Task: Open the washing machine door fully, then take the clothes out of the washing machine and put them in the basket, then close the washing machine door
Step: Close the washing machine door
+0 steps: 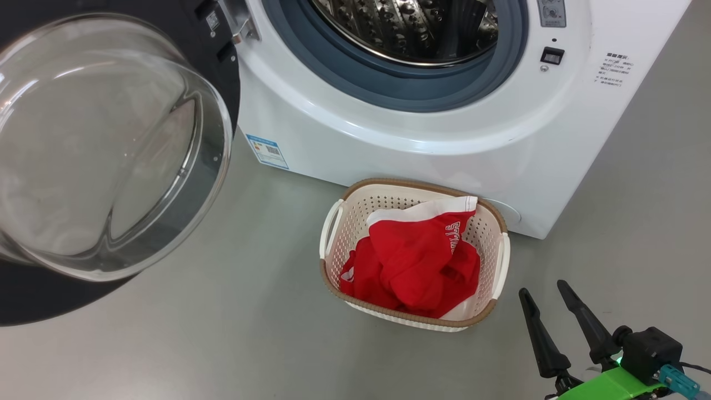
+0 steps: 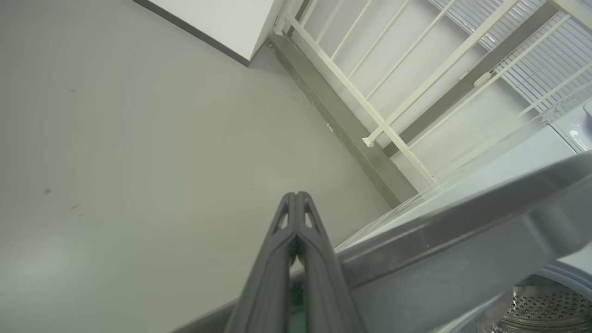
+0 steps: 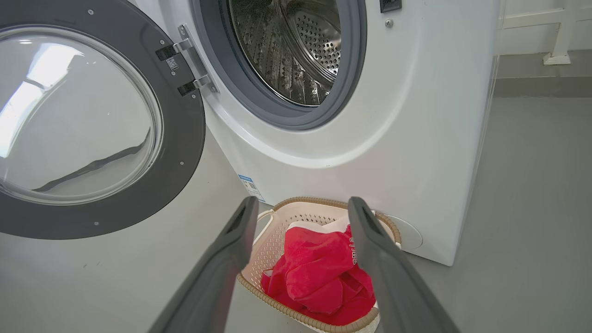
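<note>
The washing machine [image 1: 422, 133] stands with its door [image 1: 105, 150] swung wide open to the left. The steel drum [image 3: 286, 46] shows bare metal in the part I can see. In front of the machine, on the floor, sits the basket [image 1: 347, 222] holding the red clothes [image 1: 416, 261]. My right gripper [image 1: 542, 289] is open and holds nothing, low and to the right of the basket; in its wrist view the gripper [image 3: 303, 203] frames the basket [image 3: 273, 245] and the clothes [image 3: 319, 277]. My left gripper [image 2: 294, 196] is shut on nothing, close beside the door's grey edge [image 2: 439, 231].
Grey floor [image 1: 233, 333] surrounds the basket and spreads under the open door. A cream railing [image 2: 379, 125] and a wall base stand beyond the machine in the left wrist view. The open door [image 3: 92, 120] takes up the space left of the machine.
</note>
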### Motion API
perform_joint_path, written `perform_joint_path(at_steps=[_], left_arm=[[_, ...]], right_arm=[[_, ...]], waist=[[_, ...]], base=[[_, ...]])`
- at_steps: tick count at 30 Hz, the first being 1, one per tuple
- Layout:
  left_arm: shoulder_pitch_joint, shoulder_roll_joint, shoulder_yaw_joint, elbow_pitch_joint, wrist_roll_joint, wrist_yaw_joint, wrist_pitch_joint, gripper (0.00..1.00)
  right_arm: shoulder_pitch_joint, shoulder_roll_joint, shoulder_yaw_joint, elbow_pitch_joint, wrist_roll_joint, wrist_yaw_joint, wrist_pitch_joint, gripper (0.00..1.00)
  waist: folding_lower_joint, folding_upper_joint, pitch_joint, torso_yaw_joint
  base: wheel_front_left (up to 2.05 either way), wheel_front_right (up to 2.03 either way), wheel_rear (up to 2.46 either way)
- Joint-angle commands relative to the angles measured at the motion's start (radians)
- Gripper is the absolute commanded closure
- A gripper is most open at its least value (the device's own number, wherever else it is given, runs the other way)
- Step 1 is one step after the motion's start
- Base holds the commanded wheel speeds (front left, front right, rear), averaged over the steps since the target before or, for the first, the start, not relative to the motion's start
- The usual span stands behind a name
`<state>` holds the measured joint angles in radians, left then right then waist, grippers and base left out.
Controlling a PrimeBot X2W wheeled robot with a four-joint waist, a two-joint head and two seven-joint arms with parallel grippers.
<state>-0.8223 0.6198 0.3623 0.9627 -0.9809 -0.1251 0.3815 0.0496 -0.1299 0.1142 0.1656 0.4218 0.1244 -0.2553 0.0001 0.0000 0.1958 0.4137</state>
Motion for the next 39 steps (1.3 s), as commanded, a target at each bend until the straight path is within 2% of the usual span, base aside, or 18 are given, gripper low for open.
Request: perform_joint_path(at_steps=[1,8,17,24,39], left_arm=[[0.006,0.075,0.0,-0.031,-0.027,-0.005,0.039,1.0],[0.074,0.068,-0.064,-0.134,-0.102,-0.005,0.143,1.0],[0.213,0.084,-0.168,-0.4,-0.225,-0.006,0.277,1.0],[0.3,0.108,-0.206,-0.596,-0.315,-0.006,0.293,1.0],[0.376,0.101,-0.356,-0.934,-0.409,-0.006,0.259,1.0]], right_arm=[[-0.031,-0.007,0.027,-0.023,-0.009,0.006,-0.006,0.0],[-0.026,-0.003,0.026,-0.019,-0.003,0.006,-0.006,0.0],[-0.002,0.012,0.025,-0.015,0.003,0.006,-0.006,0.0],[0.008,0.021,0.027,-0.013,0.007,0.006,-0.006,0.0],[0.011,0.026,0.025,-0.017,0.013,0.006,-0.006,0.0]], waist=[[-0.0001,0.0,0.0,-0.001],[-0.0001,0.0,-0.019,0.001],[-0.0001,0.0,-0.071,0.015],[-0.0001,0.0,-0.091,0.019],[-0.0001,0.0,-0.106,-0.004]], base=[[0.0,0.0,0.0],[0.0,0.0,0.0],[0.0,0.0,0.0],[0.0,0.0,0.0],[0.0,0.0,0.0]])
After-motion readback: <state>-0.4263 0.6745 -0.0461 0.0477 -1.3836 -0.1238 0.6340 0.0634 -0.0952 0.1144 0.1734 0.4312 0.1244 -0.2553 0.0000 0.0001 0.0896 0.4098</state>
